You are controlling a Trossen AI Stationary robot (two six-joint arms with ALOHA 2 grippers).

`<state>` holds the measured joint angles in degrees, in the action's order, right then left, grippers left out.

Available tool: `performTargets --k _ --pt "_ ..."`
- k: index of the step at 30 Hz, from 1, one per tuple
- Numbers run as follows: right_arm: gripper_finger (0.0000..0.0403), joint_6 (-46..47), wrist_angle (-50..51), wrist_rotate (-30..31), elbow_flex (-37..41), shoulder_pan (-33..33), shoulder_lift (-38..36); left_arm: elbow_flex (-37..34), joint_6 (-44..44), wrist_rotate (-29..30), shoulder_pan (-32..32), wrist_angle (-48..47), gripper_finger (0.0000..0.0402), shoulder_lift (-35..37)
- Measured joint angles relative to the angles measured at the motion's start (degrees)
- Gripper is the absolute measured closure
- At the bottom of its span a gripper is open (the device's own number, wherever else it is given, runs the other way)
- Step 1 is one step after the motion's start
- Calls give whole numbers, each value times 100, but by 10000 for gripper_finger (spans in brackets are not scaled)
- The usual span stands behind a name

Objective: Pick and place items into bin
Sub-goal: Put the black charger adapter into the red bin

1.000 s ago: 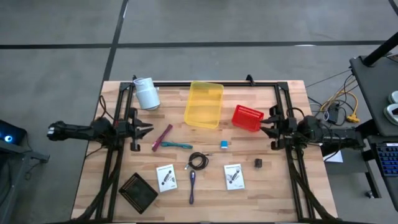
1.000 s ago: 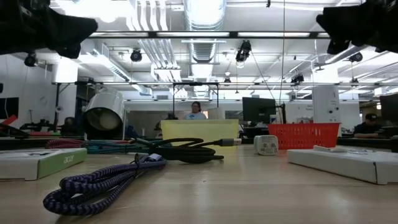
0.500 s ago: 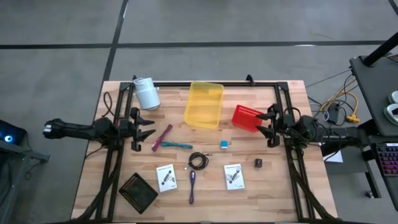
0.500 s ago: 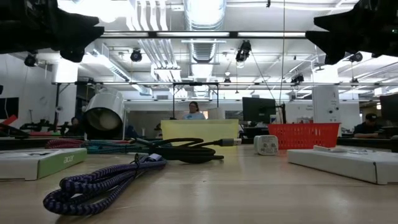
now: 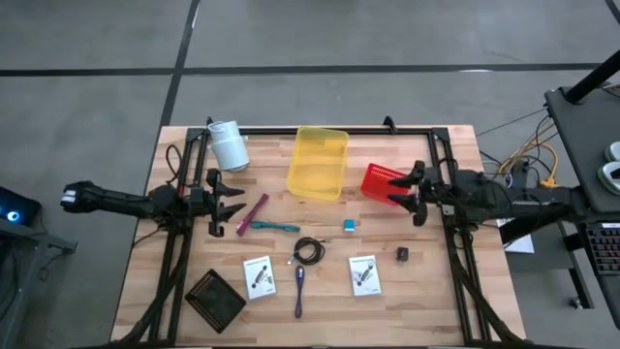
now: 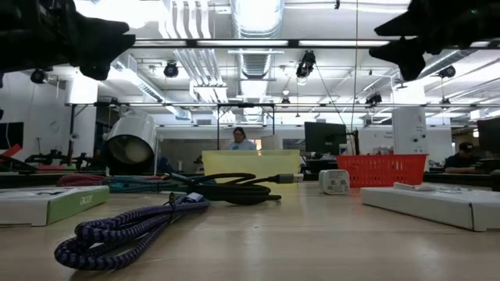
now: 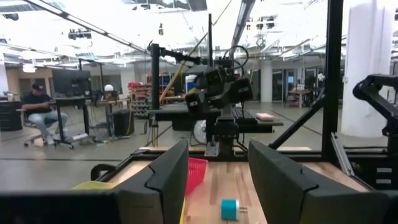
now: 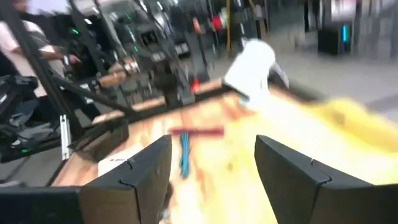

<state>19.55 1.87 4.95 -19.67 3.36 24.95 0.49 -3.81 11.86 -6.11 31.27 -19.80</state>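
left gripper open, right gripper open, both empty

1. A robotics lab or workshop: open ceiling with bare ducts and hanging lamps across the top of the low view.
2. Monitors and desks at right centre; a person sits at a desk at far right.
3. Grey concrete floor surrounds the wooden bench.
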Motion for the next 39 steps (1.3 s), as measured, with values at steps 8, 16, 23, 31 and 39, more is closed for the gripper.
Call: performTargets --k 8,16,23,31,39 --pt "188 1867 1977 114 -1138 -13 1234 -2 -2 0 0 75 249 -138" --pt "188 3435 3512 106 -1946 -101 2163 -4 -6 0 0 319 249 -229" --pt "188 4656 4433 86 -2439 -482 2718 -7 33 -1 0 275 249 -206" --pt "188 6446 4883 -374 -2499 -1163 3192 -9 35 -2 0 258 249 -217" --pt "188 8238 4876 -485 -2497 -2140 3830 -11 2 4 0 210 249 -268"
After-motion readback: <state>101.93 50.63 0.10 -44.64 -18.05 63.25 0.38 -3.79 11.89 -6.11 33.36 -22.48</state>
